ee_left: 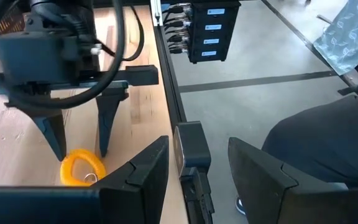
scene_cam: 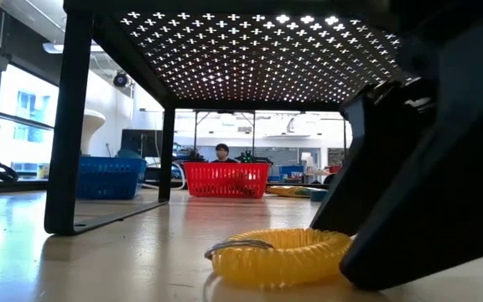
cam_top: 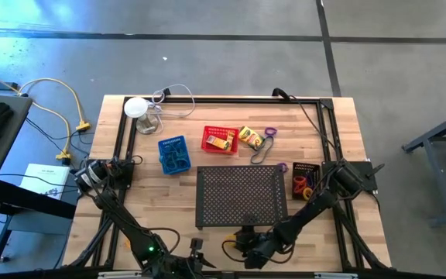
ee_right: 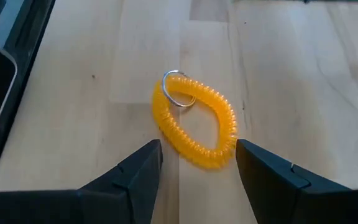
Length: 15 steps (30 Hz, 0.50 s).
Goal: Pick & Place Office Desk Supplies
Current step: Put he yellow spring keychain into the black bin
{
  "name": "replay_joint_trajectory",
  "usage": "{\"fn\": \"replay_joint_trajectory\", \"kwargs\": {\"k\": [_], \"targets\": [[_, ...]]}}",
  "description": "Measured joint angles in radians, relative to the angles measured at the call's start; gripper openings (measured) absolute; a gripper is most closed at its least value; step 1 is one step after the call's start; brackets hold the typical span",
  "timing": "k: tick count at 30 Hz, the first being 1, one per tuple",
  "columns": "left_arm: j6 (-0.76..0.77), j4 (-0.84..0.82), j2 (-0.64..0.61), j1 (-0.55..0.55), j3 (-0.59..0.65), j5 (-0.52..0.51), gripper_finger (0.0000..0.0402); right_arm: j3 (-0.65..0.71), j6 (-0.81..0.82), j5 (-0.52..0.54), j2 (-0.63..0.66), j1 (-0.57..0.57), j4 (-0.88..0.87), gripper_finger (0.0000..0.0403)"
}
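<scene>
Your right gripper [ee_right: 197, 171] hangs low over the near edge of the table, in front of the large black perforated tray [cam_top: 241, 195], with its fingers spread and the near end of the yellow loop between them. The yellow coiled wrist loop [ee_right: 196, 119], carrying a small metal key ring [ee_right: 178, 88], lies flat on the wood directly ahead of those fingertips, its near end reaching into the gap. Its long axis runs on a slant to the line between your two fingers, ring end farther from you, so one fingertip sits close to the coil's near end while the other has bare table ahead of it. The left gripper [ee_left: 194, 177] waits nearby at the table's edge, also spread but empty, but the right one is much closer to the loop. The mesh baskets, red [cam_top: 219, 139] and blue [cam_top: 306, 179], sit beyond the tray, and the black one right beside it.
</scene>
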State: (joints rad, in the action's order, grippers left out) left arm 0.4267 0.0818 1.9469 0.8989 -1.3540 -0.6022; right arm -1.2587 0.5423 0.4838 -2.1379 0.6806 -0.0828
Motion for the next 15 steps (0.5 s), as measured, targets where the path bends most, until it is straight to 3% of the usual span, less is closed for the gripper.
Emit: {"fn": "replay_joint_trajectory", "kwargs": {"k": [7, 15], "targets": [[0.000, -0.001, 0.000, 0.000, 0.000, 0.000, 0.0161, -0.001, 0.016, -0.013, -0.007, -0.002, -0.013, 0.0174], [0.000, -0.003, 0.000, 0.000, 0.000, 0.000, 0.0161, 0.000, 0.014, -0.037, -0.010, -0.001, 0.002, 0.0043]]}}
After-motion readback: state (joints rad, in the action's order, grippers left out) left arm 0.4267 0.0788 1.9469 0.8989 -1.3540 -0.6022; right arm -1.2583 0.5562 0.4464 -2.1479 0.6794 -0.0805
